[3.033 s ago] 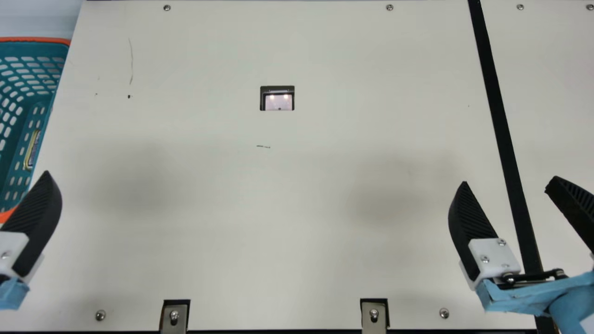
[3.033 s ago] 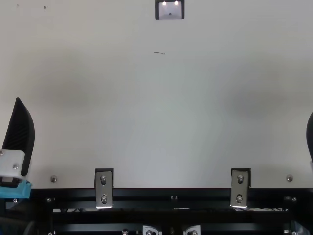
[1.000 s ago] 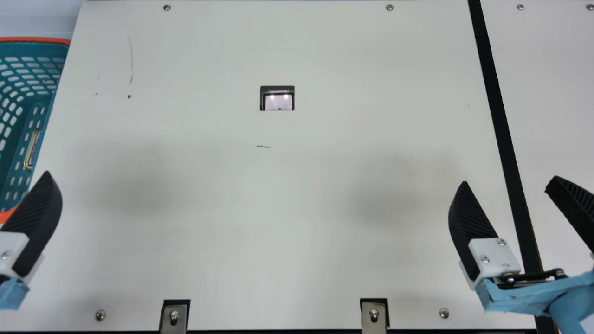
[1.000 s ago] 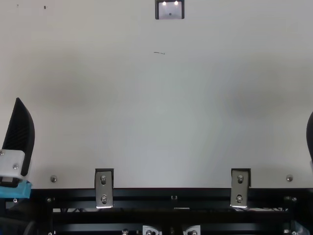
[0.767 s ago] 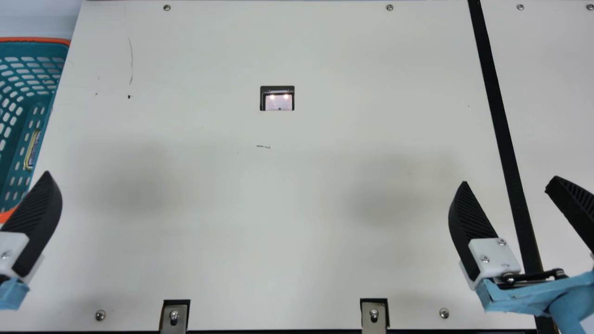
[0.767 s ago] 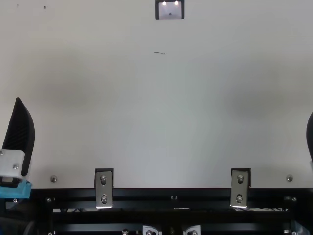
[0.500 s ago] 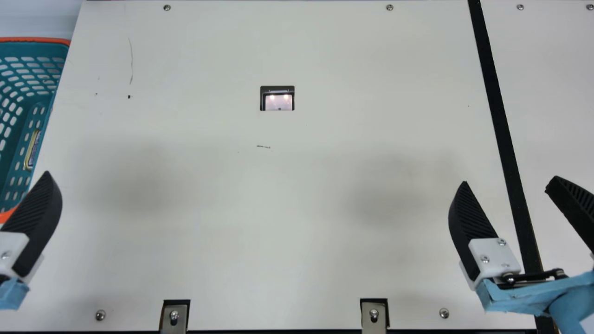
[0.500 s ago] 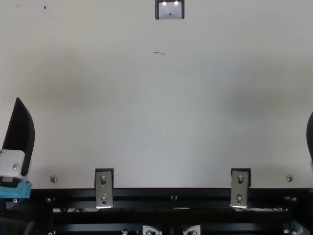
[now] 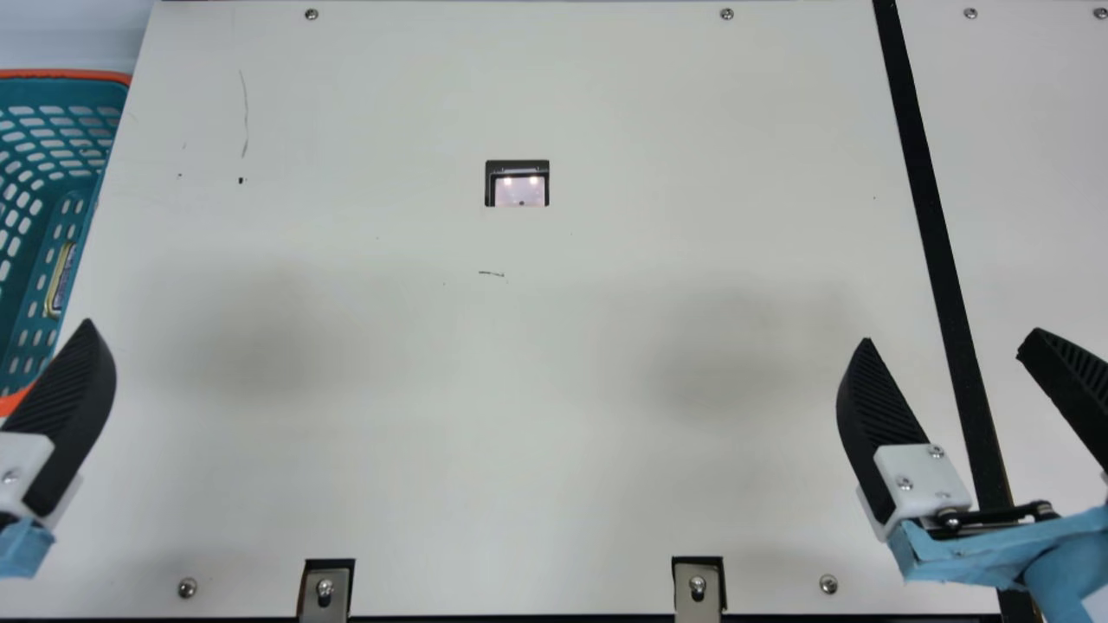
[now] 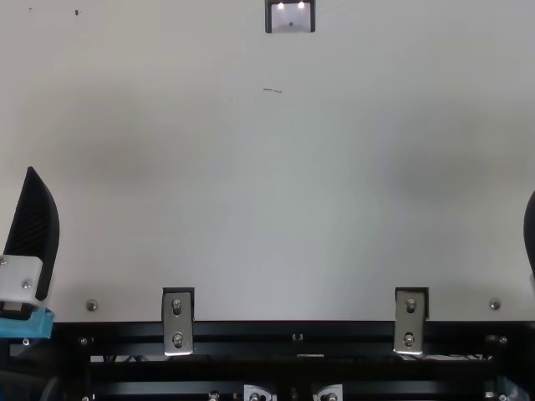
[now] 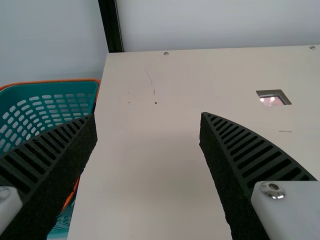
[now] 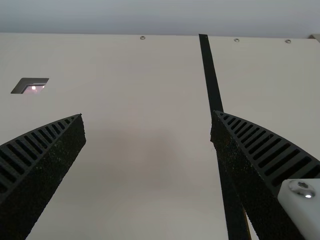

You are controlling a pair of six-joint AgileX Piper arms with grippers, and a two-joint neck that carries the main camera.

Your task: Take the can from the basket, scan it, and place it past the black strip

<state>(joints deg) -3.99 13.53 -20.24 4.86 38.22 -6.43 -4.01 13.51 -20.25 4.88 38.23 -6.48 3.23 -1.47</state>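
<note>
Cream table (image 9: 519, 389) beside teal basket (image 9: 69, 90); left end effector (image 9: 69, 407) spread wide, right end effector (image 9: 945, 339) likewise parted.

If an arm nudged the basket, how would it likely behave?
The basket is probably light for its size, its walls being full of slots. Those walls may flex slightly, though the orange rim likely stiffens them. Its straight side suggests sliding, not rolling.

Bright light, soft shadows on the table (image 9: 537, 415), twin glints in the scanner (image 9: 520, 192)
</note>
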